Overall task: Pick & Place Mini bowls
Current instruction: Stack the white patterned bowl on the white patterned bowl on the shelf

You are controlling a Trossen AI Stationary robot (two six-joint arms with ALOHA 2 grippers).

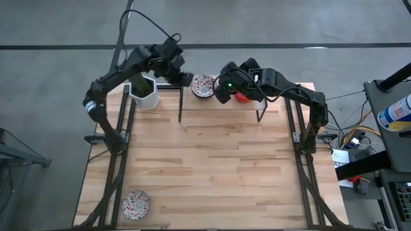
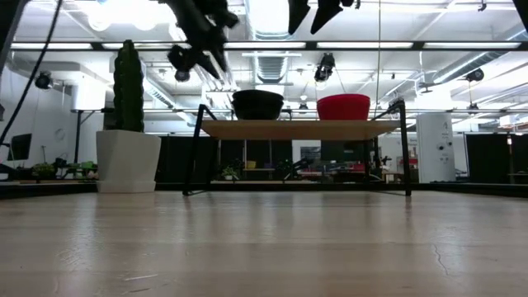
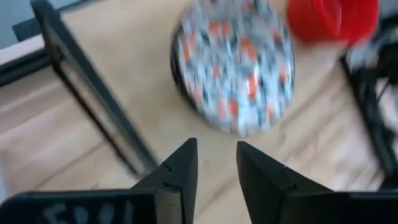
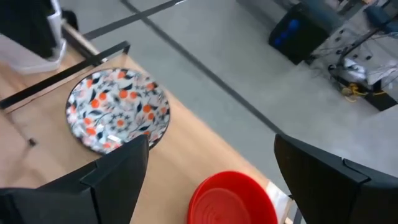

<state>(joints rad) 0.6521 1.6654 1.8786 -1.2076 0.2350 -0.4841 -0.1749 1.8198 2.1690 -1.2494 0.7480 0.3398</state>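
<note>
A floral mini bowl point(image 1: 203, 85) and a red mini bowl point(image 1: 243, 97) sit on their bases on a raised wooden shelf point(image 1: 192, 106) at the table's far edge. In the low view the floral bowl point(image 2: 257, 105) looks dark beside the red bowl point(image 2: 343, 106). Another floral bowl point(image 1: 137, 203) rests on the table near its near-left corner. My left gripper point(image 3: 216, 163) hovers left of the shelf's floral bowl point(image 3: 233, 65), open by a narrow gap and empty. My right gripper point(image 4: 210, 146) hangs wide open above the shelf, between the floral bowl point(image 4: 118, 109) and the red bowl point(image 4: 231, 199).
A white hexagonal pot with a cactus point(image 1: 144, 91) stands at the far-left, right under my left arm. The shelf rests on thin black legs point(image 1: 180, 106). The wooden table point(image 1: 218, 167) stretches toward the near edge.
</note>
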